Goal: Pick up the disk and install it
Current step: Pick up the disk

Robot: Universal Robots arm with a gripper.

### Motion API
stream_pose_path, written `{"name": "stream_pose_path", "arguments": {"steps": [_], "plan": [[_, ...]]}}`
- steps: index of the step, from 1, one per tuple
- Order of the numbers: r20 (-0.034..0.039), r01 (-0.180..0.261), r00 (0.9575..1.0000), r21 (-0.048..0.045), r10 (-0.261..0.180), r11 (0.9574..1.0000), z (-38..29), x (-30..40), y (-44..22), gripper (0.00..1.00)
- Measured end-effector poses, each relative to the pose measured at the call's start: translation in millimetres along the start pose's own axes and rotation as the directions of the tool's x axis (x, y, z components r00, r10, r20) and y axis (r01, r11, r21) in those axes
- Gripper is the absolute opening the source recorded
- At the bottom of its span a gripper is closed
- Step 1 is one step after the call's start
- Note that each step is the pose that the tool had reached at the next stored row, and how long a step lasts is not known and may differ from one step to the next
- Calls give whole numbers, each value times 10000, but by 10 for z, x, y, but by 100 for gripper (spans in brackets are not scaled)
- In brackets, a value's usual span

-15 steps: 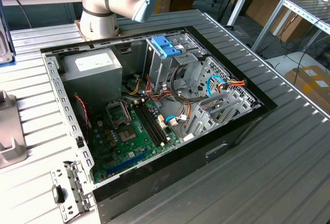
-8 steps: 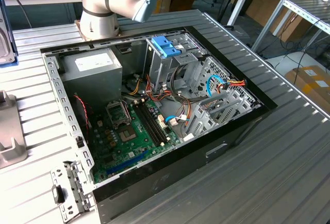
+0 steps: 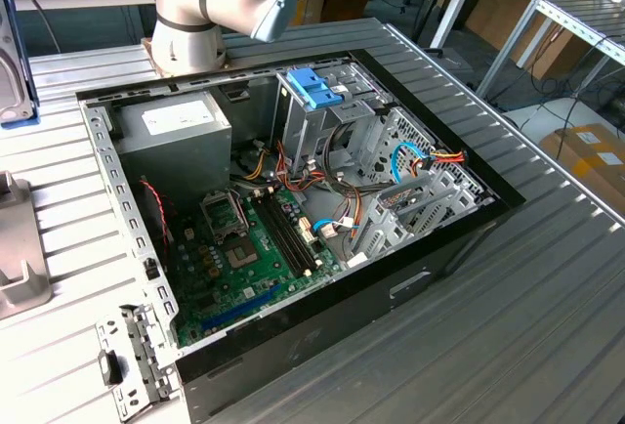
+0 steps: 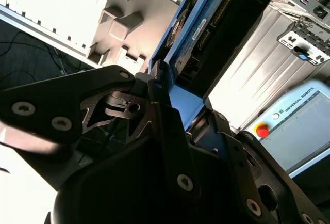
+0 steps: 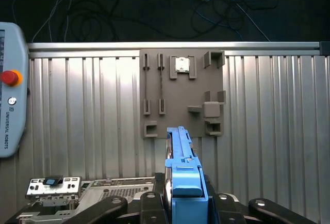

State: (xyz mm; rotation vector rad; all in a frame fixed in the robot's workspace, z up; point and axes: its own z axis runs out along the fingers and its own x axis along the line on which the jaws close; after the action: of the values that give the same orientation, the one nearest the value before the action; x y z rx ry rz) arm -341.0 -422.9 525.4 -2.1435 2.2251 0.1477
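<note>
The disk [image 5: 182,175] shows edge-on in the first wrist view, a thin silver-grey slab with a blue plastic bracket along its edge. My gripper [image 5: 184,206] is shut on it, with black fingers [image 5: 149,206] on both sides. The second wrist view shows the disk [image 4: 198,25] rising from between the fingers [image 4: 160,105] of the gripper [image 4: 183,108]. At the exterior view's left edge the disk [image 3: 12,58] hangs upright above a grey fixture [image 3: 20,258], well away from the open computer case [image 3: 459,238].
Inside the case are a power-supply box [image 3: 176,126], a green motherboard [image 3: 244,258] and a metal drive cage with a blue latch [image 3: 314,87]. A grey fixture plate [image 5: 180,87] lies on the ribbed table, with a teach pendant [image 5: 10,90] and a small metal bracket [image 5: 54,188] nearby.
</note>
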Motion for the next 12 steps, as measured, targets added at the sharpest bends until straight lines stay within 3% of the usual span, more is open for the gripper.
{"name": "stream_pose_path", "arguments": {"steps": [12], "plan": [[0, 0, 10000, 0, 0, 10000, -4, 28, -52, 37]]}}
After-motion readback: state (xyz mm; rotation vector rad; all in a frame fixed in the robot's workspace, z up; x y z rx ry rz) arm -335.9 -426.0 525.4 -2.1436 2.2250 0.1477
